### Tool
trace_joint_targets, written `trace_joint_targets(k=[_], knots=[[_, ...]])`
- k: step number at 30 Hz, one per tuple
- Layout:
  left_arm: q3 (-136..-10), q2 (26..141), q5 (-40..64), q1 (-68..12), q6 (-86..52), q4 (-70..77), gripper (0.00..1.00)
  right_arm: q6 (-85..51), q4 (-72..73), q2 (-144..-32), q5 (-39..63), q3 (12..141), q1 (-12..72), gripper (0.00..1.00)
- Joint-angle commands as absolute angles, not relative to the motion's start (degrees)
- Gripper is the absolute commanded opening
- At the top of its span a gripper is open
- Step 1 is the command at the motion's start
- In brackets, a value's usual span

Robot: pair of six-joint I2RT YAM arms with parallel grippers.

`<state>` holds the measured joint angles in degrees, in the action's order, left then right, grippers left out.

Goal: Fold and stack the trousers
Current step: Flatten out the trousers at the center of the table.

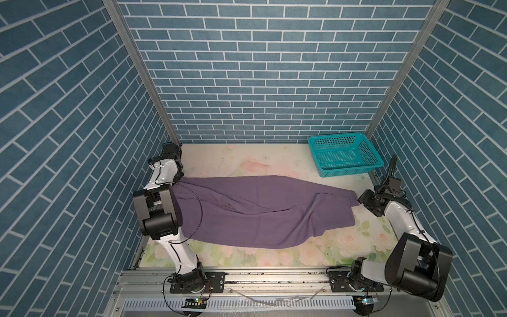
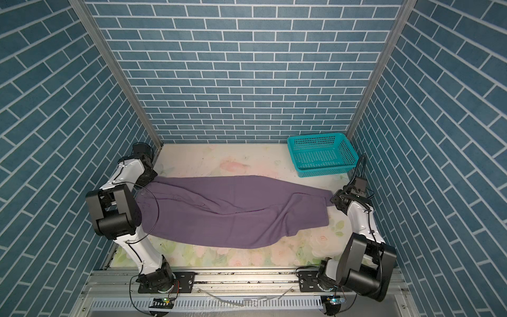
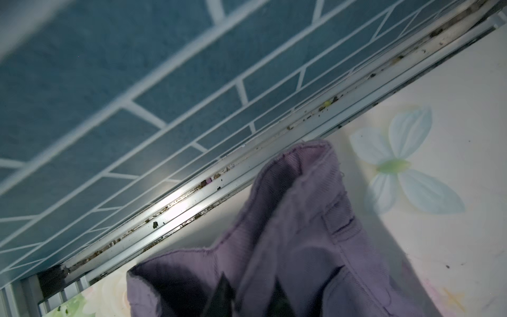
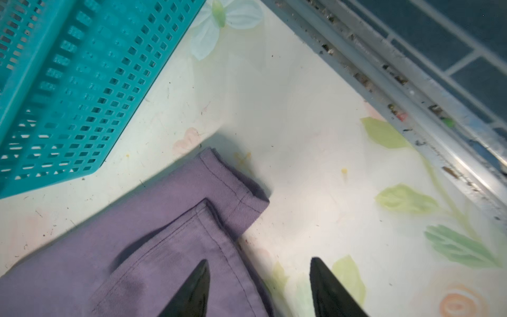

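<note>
**Cloth note: trousers (image 1: 247,214) look soft, light, floppy**

They lie lengthwise across the bench (image 1: 247,162). Your right tool (image 4: 258,288) stands spread over the leg hem (image 4: 219,208). Your left tool (image 3: 251,297) straddles the waistband (image 3: 301,192), grip unclear. Expect limpness, so take hold at the stitched hem and waistband.

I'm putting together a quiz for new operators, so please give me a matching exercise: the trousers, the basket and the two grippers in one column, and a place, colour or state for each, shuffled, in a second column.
Things:
1. trousers
2. basket
3. left gripper
4. right gripper

Places, colours or states:
A. open, over the leg hems
B. teal, in the far right corner of the table
C. purple, lying lengthwise across the table
D. at the waistband end

Pairs: 1-C, 2-B, 3-D, 4-A.
</note>
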<state>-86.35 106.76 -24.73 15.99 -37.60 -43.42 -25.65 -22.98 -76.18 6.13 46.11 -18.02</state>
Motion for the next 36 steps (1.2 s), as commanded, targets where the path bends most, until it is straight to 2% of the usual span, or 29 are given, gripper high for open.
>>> trace_joint_targets(k=[1,3,6,11,14,17,21,22,24,25,26,31,36], knots=[[-86.2,106.0,-27.1,14.6,-37.0,-45.8,0.68,-25.8,-20.8,-81.1,9.4,50.3,-17.3,0.65],[-86.2,105.6,-27.1,12.5,-36.5,-46.0,0.73,-26.0,-19.6,-84.1,10.7,51.1,-17.0,0.69],[-87.3,105.1,-27.7,8.8,-35.9,-46.9,0.75,-26.8,-17.5,-87.6,11.3,51.6,-17.0,0.72],[-89.6,104.4,-27.4,1.4,-34.3,-46.9,0.76,-27.5,-14.9,-93.2,11.2,54.0,-16.9,0.72],[-89.3,104.7,-21.5,-2.3,-33.2,-43.7,0.76,-28.2,-14.1,-96.8,12.9,55.7,-16.9,0.69],[-88.6,106.1,-15.9,-5.9,-32.7,-41.2,0.75,-29.3,-13.0,-99.3,14.2,56.1,-17.0,0.61],[-87.4,108.5,-11.4,-9.4,-33.1,-40.6,0.75,-30.1,-12.1,-100.7,15.5,55.6,-16.8,0.41],[-86.6,108.9,-10.4,-9.9,-33.3,-40.3,0.74,-30.1,-12.1,-100.7,15.7,55.5,-16.7,0.33],[-84.6,109.4,-8.5,-10.8,-33.7,-39.3,0.74,-30.1,-12.3,-100.7,16.0,55.6,-16.7,0.11],[-83.6,109.5,-8.0,-11.3,-34.1,-39.0,0.73,-30.1,-12.6,-100.7,16.1,55.8,-16.8,0.04],[-82.4,109.5,-7.3,-11.7,-34.5,-38.4,0.73,-30.1,-13.0,-100.6,16.1,56.2,-16.8,0.0],[-76.6,109.3,-3.5,-13.6,-36.0,-36.0,0.7,-30.4,-15.2,-97.8,15.0,59.7,-16.7,0.0],[-72.3,108.9,-2.8,-15.2,-36.4,-35.5,0.69,-30.9,-20.3,-94.3,15.5,71.0,-15.8,0.0]])
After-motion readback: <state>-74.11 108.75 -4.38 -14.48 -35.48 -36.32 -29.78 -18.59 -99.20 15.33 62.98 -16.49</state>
